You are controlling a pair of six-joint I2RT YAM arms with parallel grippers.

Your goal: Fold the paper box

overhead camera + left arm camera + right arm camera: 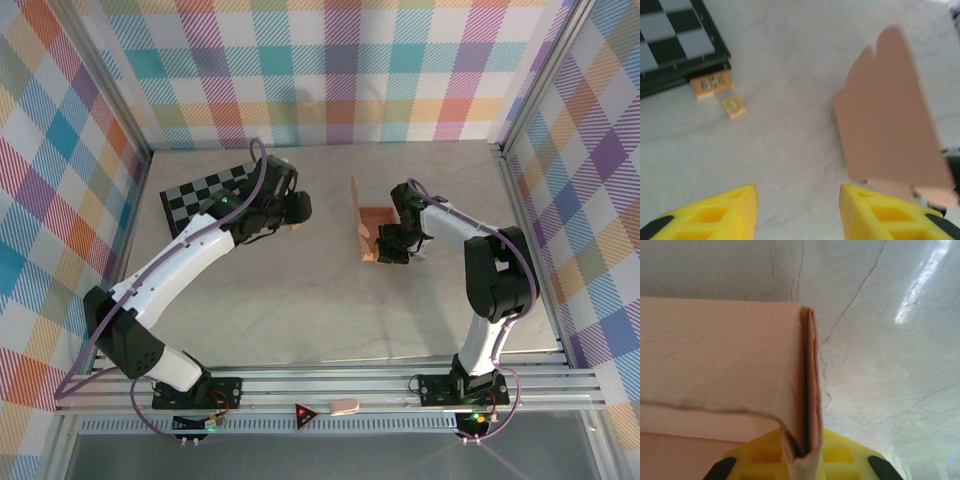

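The salmon-orange paper box (368, 225) stands partly folded on the tabletop (330, 310), well to the right of the checkerboard (200, 195), with one panel upright. The right pincer (802, 455) is pinching a doubled edge of the card between its yellow fingers. The left pincer (797, 200) hovers spread and empty between checkerboard and box. Two small tan tiles (712, 84) lie just beside the checkerboard's edge.
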